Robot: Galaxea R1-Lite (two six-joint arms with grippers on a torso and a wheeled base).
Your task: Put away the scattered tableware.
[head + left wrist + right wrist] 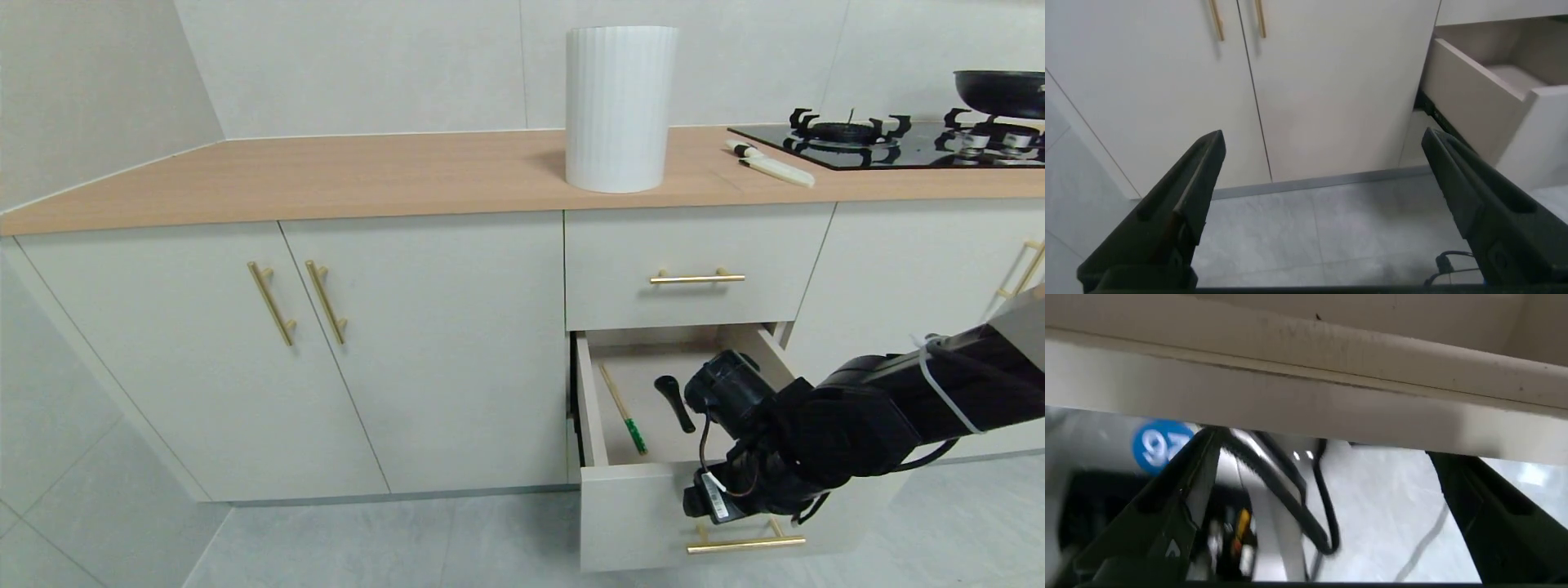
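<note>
Right gripper (1323, 445) hangs at the front edge of the open lower drawer (589, 400), fingers spread and holding nothing. Left gripper (1323, 139) sits low by the cabinet doors (1315, 90), fingers also wide apart and empty. Tableware: chopsticks (624, 408) and a black spoon (676, 404) lie side by side on the drawer floor, apart from each other. A pale knife (771, 167) lies on the counter (367, 175) just beside the hob (890, 143), near the white canister (620, 106). You look to be between pieces, with the drawer part loaded. Next likely means lifting the right arm to the counter, lining up along the knife's handle and closing on it; the drawer should stay open until then.
</note>
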